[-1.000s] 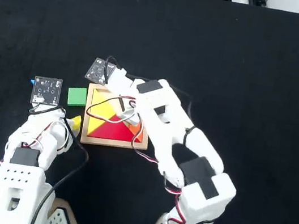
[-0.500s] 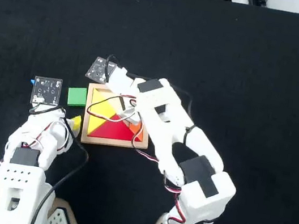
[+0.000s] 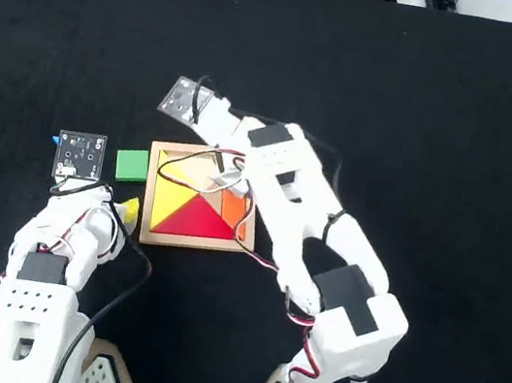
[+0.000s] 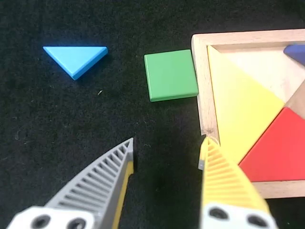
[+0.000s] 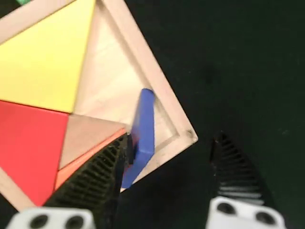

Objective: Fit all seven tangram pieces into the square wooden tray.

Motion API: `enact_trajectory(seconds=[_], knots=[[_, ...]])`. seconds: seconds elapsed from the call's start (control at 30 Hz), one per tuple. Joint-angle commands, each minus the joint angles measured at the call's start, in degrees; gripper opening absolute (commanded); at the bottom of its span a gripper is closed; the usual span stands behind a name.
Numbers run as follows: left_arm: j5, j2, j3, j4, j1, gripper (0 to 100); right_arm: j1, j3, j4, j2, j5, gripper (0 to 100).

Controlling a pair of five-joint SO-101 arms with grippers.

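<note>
Tray's partly filled. The square wooden tray [image 3: 150, 195] is pale wood with a raised rim, and it sits on the matte black cloth [image 3: 442, 134]. Inside it a big flat yellow triangle [image 3: 171, 199] fills the 9 o'clock side. A glossy red triangle [image 3: 197, 223] fills the 6 o'clock side, and an orange piece [image 3: 236, 213] sits at 3 o'clock. The 12 o'clock part is bare wood grain.

The right gripper [image 5: 172, 140] has its ribbed black fingers spread wide and isn't pinching anything. One finger is inside the tray and the other is outside the rim, over the cloth. A dark blue piece [image 5: 142, 133] is tipped up on its edge near the tray's 1 o'clock corner. It leans right against the inner finger, between that finger and the rim.

The left gripper [image 4: 169, 143] is spread open too, with one grey ribbed finger and one yellow. It's at the tray's 8 o'clock corner with the yellow tip just at the rim.

Two pieces are lying loose on the cloth. The green square [image 3: 131, 165] lies flat just beside the rim at 10 o'clock. A thin light blue triangle [image 4: 76, 58] is farther out at 9 o'clock.
</note>
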Motion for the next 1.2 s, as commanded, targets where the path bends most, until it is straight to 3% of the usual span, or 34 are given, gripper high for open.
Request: enact_trajectory(seconds=[0.0, 0.43, 0.5, 0.6, 0.7, 0.8, 1.17], knots=[[-0.4, -0.6, -0.7, -0.7, 0.7, 22, 2.3, -3.6, -1.2, -0.7, -0.2, 26.8], [-0.4, -0.6, -0.7, -0.7, 0.7, 22, 5.0, -5.5, -1.2, -0.7, -0.2, 26.3], [-0.4, -0.6, -0.7, -0.7, 0.7, 22, 6.9, -5.8, -1.2, -0.7, -0.2, 19.7], [-0.4, -0.6, -0.7, -0.7, 0.7, 22, 10.5, -7.0, -1.3, 0.0, -0.5, 0.8], [-0.4, -0.6, -0.7, -0.7, 0.7, 22, 12.1, -7.1, -1.2, 1.3, -0.6, 5.2], [-0.4, -0.6, -0.7, -0.7, 0.7, 22, 11.3, -7.3, -1.2, 4.0, -0.6, 1.0], [-0.4, -0.6, -0.6, -0.7, 0.7, 22, 6.6, -7.5, -1.2, 6.8, -0.5, 1.1]])
